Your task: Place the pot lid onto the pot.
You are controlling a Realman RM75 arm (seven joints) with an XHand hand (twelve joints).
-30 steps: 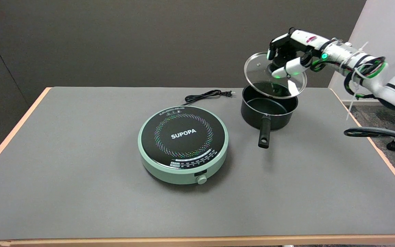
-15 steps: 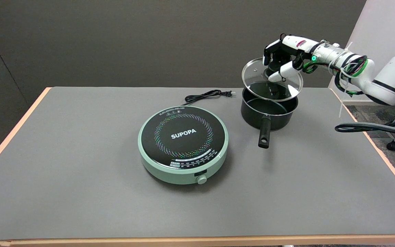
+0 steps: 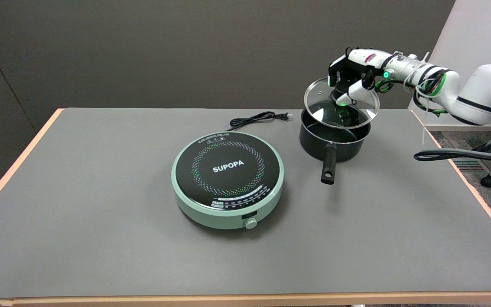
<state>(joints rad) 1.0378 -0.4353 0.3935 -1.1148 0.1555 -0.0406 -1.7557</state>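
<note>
My robot hand (image 3: 352, 79) grips the glass pot lid (image 3: 342, 103) by its knob, fingers hiding most of that knob. The lid hangs tilted right above the black pot (image 3: 334, 138) on the worktop (image 3: 100, 213); whether its rim touches the pot's far edge, I can't tell.

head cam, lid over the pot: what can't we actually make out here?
- Lid knob: hidden in the head view by the right hand gripping the pot lid.
- Whether the lid's rim already touches the pot: the single view doesn't settle it.
- Pot's far inner wall: covered by the lid and its glare.
- Cooker panel markings and front dial: too small to read.
- Right arm past the elbow: cut off by the right edge.
</note>
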